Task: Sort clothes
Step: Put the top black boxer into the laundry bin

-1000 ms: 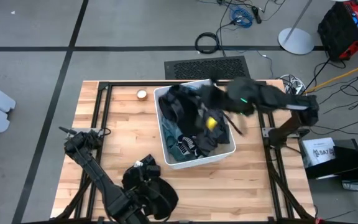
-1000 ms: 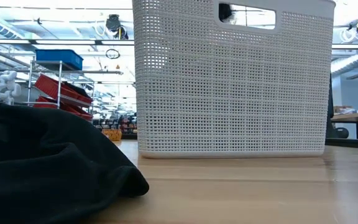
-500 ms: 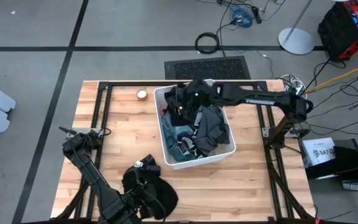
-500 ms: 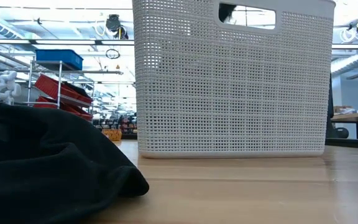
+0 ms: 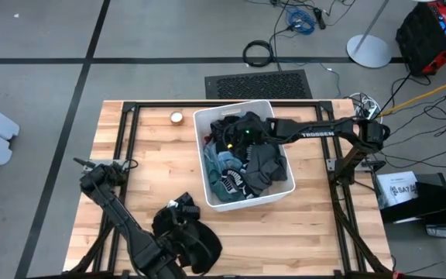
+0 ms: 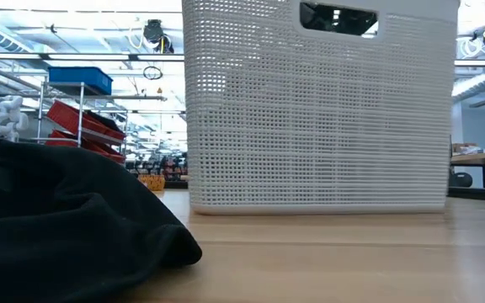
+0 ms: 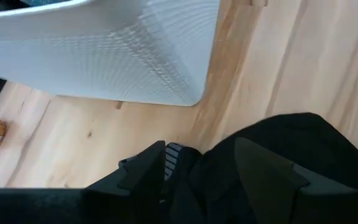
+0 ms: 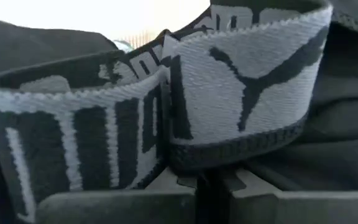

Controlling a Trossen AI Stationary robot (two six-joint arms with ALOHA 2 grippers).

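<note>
A white plastic bin (image 5: 285, 184) stands mid-table with the clothes (image 5: 246, 167) heaped inside: dark, grey and teal pieces. My right gripper (image 5: 235, 138) reaches into it from the table's right side and is shut; its wrist view shows a grey waistband (image 8: 241, 99) with a leaping-cat logo right before the fingertips (image 8: 197, 180). A black garment (image 5: 193, 240) lies on the wood near the front edge, also in the low view (image 6: 66, 227). My left gripper (image 7: 204, 171) stands open over its far edge, pointing toward the bin (image 7: 123, 56); I cannot tell whether it touches the cloth. My right gripper's shut fingertips (image 8: 166, 186) rest against the lower edge of the grey waistband (image 8: 229, 158) in the heap, coming slanting down from the table's right. Whether any cloth is caught between them I cannot tell. The waistband lies on the other clothes in the bin.
A small round object (image 5: 176, 118) sits on the wood at the far side, left of the bin. Black frame rails (image 5: 126, 147) run along the table's left and right sides. Bare wood (image 5: 153, 167) lies between the bin and the left rail.
My right gripper has swung from above the bin's right side down and toward the table's left, into the bin and onto the clothes, tipping downward as it went. It has stayed shut. My left gripper and the black garment have kept still.
</note>
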